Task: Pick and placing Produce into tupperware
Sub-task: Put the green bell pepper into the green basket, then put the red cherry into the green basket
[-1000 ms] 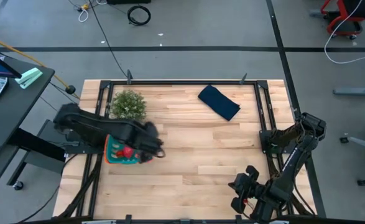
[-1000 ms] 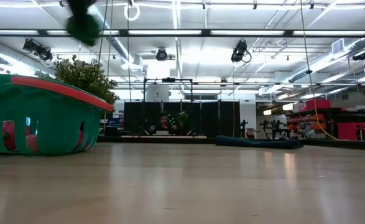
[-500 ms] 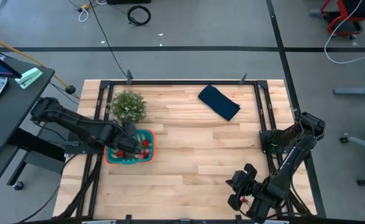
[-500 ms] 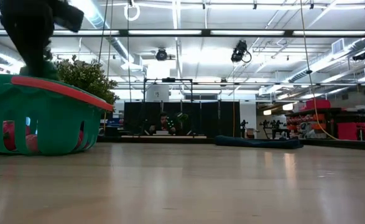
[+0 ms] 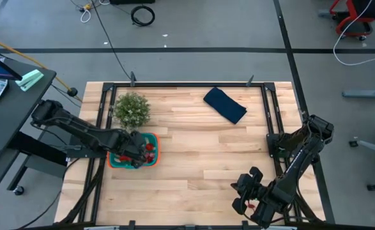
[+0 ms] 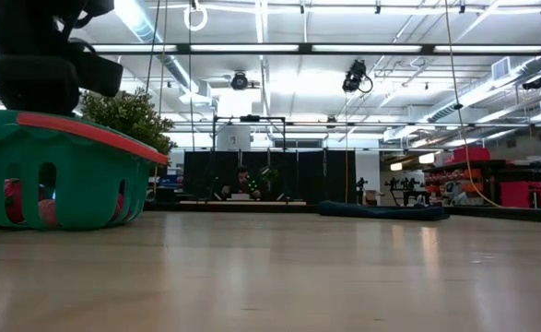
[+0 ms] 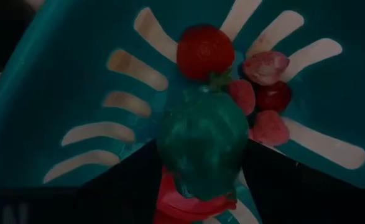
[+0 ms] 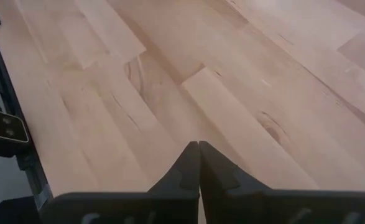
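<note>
The teal tupperware (image 5: pixel 155 161) with its orange rim (image 6: pixel 86 129) stands at the table's left. It holds several red and pink produce pieces, among them a strawberry (image 7: pixel 205 51) and pink pieces (image 7: pixel 266 65). My left gripper (image 5: pixel 135 148) reaches down into it, shut on a green pepper (image 7: pixel 201 143). In the low view the container's wall hides the fingertips. My right gripper (image 8: pixel 199 163) hangs shut over bare wood near the table's front right (image 5: pixel 246 203). My left gripper has the green pepper's two opposite sides (image 7: pixel 165 146) between its two fingers, pinched. The fingers come from above, pointing steeply down into the container. The pepper sits low inside, over a red piece (image 7: pixel 194 200); whether it rests on that piece I cannot tell.
A bushy grey-green plant (image 5: pixel 132 108) stands just beyond the container. A dark blue folded cloth (image 5: pixel 225 104) lies at the far right of the middle. Bare wood spreads between container and right arm. A person (image 6: pixel 242 182) sits far behind the table.
My left gripper has come down from well above the container into it, drawing back a little toward the table's left edge and rolling its wrist. The green pepper has gone down with it from high above the rim.
</note>
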